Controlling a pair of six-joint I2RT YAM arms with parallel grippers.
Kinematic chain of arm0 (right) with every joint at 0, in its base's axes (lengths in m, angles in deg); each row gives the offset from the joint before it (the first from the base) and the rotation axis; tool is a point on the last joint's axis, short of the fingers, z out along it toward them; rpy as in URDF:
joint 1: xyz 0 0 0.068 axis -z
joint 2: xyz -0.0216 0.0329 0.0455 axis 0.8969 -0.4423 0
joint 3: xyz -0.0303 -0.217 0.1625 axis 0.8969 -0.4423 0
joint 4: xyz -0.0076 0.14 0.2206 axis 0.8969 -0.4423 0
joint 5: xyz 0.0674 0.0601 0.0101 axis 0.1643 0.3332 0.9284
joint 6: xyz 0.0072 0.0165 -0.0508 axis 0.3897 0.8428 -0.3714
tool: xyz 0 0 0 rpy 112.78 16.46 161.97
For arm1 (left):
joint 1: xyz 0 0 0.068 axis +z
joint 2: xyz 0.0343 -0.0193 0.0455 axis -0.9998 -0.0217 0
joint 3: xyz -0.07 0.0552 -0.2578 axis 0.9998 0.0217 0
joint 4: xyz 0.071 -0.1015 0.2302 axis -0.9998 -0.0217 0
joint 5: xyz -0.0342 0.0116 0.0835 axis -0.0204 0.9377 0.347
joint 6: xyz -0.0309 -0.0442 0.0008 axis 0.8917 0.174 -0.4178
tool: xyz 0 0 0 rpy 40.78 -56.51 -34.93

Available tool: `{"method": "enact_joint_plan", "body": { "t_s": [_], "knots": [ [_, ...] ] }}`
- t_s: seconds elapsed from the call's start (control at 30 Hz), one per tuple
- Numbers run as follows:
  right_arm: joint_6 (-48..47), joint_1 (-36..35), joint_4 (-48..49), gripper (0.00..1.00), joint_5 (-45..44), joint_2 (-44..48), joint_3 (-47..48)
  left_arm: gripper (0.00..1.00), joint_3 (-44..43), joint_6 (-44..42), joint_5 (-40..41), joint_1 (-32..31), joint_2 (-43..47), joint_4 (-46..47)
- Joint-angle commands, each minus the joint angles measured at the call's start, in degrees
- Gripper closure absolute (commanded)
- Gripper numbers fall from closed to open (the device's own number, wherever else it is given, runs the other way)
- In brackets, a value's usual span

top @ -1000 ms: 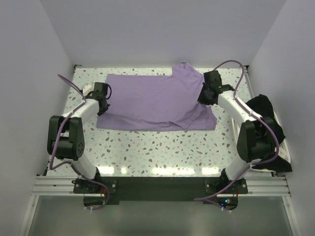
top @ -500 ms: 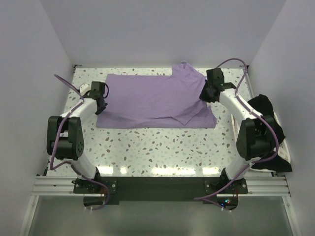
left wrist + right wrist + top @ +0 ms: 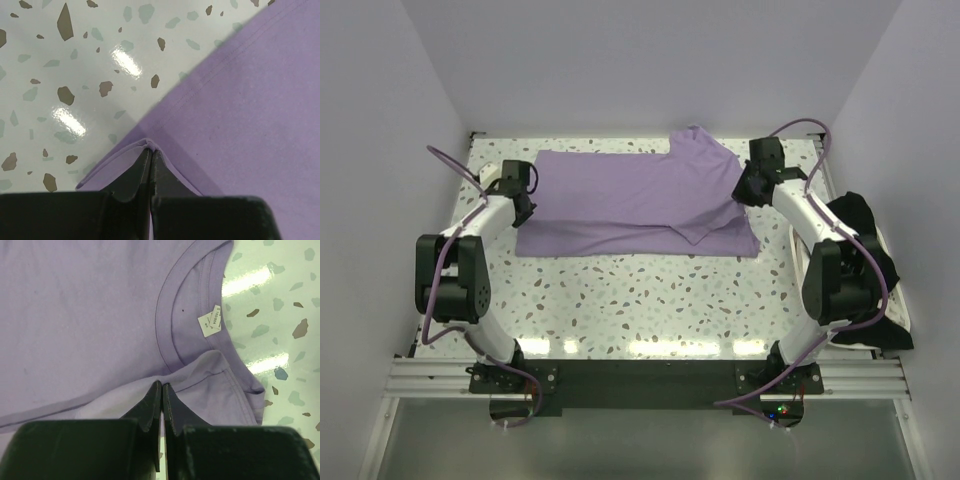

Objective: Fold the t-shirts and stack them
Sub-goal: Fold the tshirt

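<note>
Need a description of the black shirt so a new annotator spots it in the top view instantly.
In the top view, find the speckled table and go to its right edge, beside the right arm. The black t-shirt lies there bunched in a heap. Unlike the lavender t-shirt laid out mid-table, it is dark, crumpled and partly hidden behind the arm.

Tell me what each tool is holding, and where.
Both hold the purple shirt: left tool pinches a fold at the hem, right tool a fold beside the collar.
</note>
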Motion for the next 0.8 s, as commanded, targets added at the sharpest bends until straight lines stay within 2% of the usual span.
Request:
{"method": "enact_joint_plan", "body": {
  "t_s": [0.0, 0.7, 0.77],
  "knots": [
    [0.5, 0.8, 2.9, 1.00, 1.1, 1.4, 1.5, 1.00, -2.5, -1.5, 0.7, 0.9, -1.3, 0.5],
    [-0.8, 1.0, 3.5, 1.00, 2.8, -6.9, 4.9, 0.98, -8.6, -3.6, -1.8, 1.3, -8.3, 0.7],
    [-1.4, 1.0, 3.7, 0.94, 2.9, -7.5, 5.3, 0.96, -8.8, -3.6, -2.1, 1.3, -8.8, 0.7]
  ]
}}
